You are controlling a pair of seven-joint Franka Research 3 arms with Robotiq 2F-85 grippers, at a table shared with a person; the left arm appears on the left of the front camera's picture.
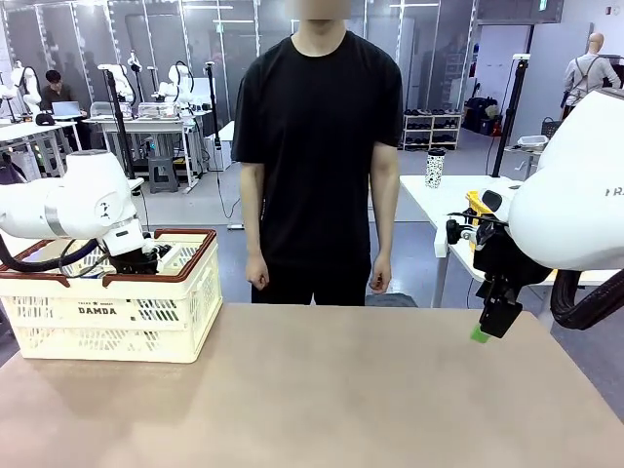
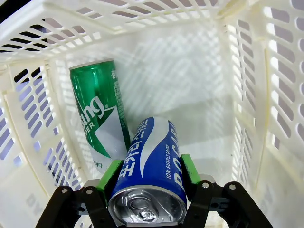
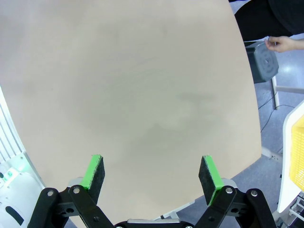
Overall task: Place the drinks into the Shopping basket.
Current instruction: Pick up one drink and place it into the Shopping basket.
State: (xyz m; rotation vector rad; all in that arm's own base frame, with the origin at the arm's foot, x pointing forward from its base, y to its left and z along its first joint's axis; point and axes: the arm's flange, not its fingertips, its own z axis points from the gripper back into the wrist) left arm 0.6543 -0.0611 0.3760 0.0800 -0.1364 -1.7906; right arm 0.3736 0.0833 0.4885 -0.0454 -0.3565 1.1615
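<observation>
Front view: left claw (image 1: 146,261) sunk inside Shopping basket (image 1: 185,292), fingertips hidden behind rim. Left wrist: blue can (image 2: 152,175) just above bottom edge; green can (image 2: 99,118) lower end hidden behind it, lettering only partly readable.

the left arm comes in low from the left, its wrist bent down so the left gripper (image 2: 148,178) points downward, green pads (image 2: 110,173) pressed against either side of a load. the right arm hangs at the right edge, wrist angled down, the right gripper (image 3: 152,173) held above the surface with its fingers (image 3: 93,172) spread wide and nothing between them.
</observation>
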